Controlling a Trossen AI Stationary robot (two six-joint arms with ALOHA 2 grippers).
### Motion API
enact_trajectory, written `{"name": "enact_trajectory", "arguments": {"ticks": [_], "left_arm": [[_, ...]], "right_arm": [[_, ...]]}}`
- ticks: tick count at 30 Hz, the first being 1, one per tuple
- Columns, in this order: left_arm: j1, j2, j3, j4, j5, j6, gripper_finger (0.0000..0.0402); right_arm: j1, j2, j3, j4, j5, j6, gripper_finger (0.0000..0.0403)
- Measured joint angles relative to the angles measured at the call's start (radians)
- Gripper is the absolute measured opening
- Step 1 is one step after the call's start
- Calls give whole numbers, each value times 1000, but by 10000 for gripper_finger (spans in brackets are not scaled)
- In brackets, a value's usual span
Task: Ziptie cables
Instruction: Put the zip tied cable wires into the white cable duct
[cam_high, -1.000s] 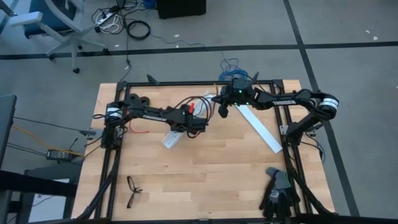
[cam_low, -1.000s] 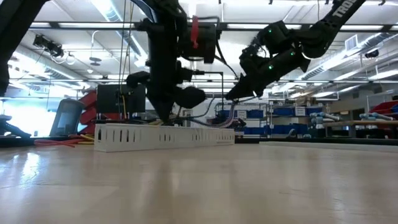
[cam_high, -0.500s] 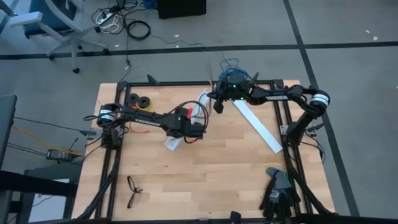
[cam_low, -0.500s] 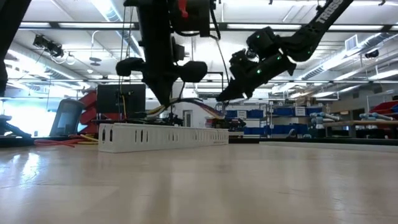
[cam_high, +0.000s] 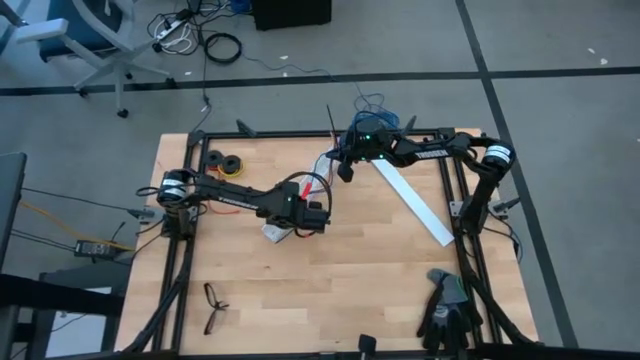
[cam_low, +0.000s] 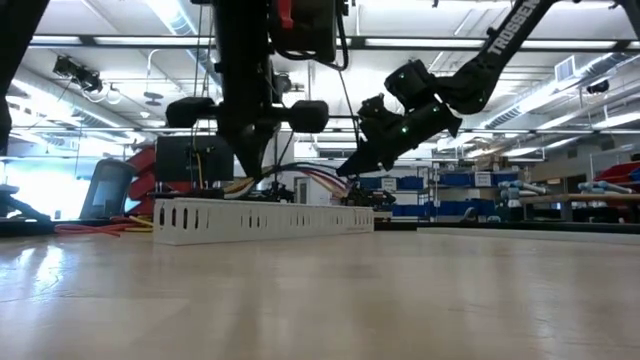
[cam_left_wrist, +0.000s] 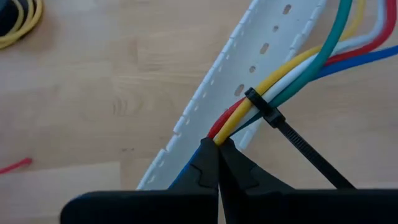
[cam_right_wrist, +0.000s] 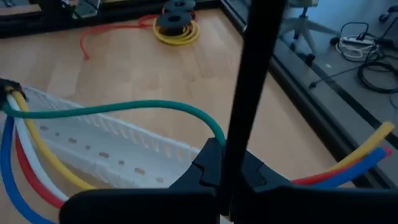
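cables (cam_left_wrist: 292, 68): round, glossy, curved | ziptie (cam_left_wrist: 298, 140): ribbed black strip, seemingly looped

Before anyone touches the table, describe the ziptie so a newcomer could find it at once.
Start at the long white slotted strip on the wooden table. Above it the left gripper pinches the coloured cables. The ziptie is the thin black band around them, its straight tail trailing away.

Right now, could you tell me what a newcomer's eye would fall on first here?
The bright cables, cinched by a black ziptie, hang between both arms over the table's far middle. The left gripper pinches one end beside a white slotted strip; the right gripper clamps a separate black strip.
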Motion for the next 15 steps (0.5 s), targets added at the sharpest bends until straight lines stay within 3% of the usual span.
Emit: {"name": "enact_trajectory", "arguments": {"ticks": [7,15], "left_arm": [[7,0,0,-14,12,-26,2],[8,0,0,-123,49,-26,2]], "right_arm": [[0,-1,3,-26,-4,-19,31],[-9,-1,3,-33,-52,-12,106]]}}
